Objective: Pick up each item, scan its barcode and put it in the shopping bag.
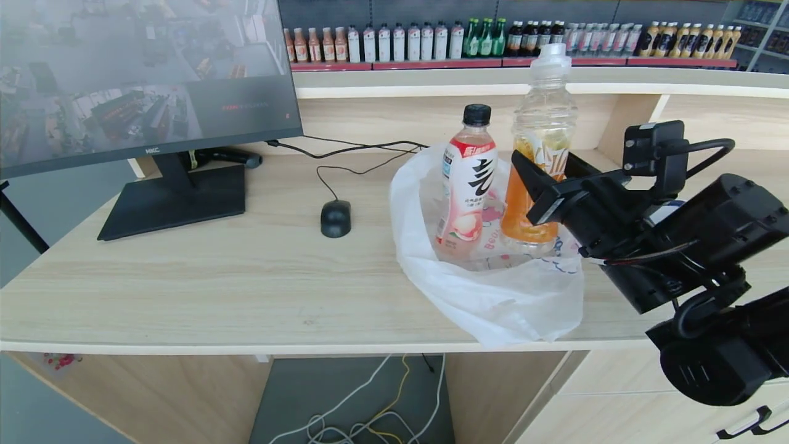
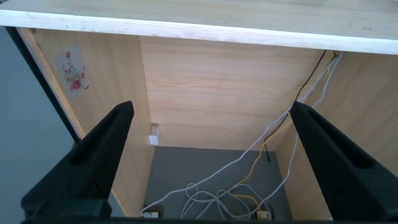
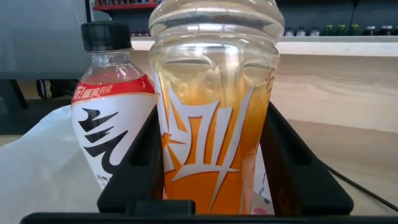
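Right gripper (image 3: 214, 155) clasps orange bottle (image 1: 543, 123) in bag (image 1: 493, 296) — pink bottle (image 1: 466, 185) just beside.

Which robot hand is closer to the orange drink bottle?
Right. The right gripper grips the clear plastic orange drink bottle; the left gripper hangs open below the wooden counter.

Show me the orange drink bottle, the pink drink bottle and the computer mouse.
orange drink bottle (image 1: 542, 123), head view, clear upper body.
pink drink bottle (image 1: 466, 179), head view, middle of label.
computer mouse (image 1: 335, 218), head view, top of shell.
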Tool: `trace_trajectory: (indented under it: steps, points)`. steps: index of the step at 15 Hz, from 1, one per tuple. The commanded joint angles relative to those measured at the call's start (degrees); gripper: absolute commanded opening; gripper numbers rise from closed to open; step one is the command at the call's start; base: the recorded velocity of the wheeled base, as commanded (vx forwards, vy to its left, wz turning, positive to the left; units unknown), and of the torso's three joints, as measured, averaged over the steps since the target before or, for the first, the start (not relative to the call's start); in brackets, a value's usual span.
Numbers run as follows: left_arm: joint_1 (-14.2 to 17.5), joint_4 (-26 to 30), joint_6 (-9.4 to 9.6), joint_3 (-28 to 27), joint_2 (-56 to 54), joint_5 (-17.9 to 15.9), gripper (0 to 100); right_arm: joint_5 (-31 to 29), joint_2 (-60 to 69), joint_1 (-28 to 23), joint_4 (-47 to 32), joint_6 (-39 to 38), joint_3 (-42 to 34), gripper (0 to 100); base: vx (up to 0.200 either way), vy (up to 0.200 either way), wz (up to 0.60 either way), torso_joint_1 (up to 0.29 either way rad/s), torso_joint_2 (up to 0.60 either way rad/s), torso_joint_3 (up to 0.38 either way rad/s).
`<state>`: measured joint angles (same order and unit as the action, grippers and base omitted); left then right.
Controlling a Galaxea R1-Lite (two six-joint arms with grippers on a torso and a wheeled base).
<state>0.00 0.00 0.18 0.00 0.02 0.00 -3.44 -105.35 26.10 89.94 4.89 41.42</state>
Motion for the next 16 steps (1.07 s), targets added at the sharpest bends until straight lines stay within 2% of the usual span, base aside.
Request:
trace_trajectory:
  steps: [1,8,16]
  points:
    - [0.00,0.00,-0.01,0.00,-0.02,0.00,100,0.01,-2.49,-0.44,0.06,0.03,0.94,0,0.000,0.000,0.00,0.000,0.00,0.000]
    - [0.00,0.00,-0.01,0.00,-0.02,0.00,100,0.01,-4.07,-2.11,0.06,0.03,1.20,0,0.000,0.000,0.00,0.000,0.00,0.000]
    - [0.00,0.00,-0.01,0.00,-0.02,-0.09,100,0.01,-1.35,-1.84,0.06,0.12,-3.63,0,0.000,0.000,0.00,0.000,0.00,0.000]
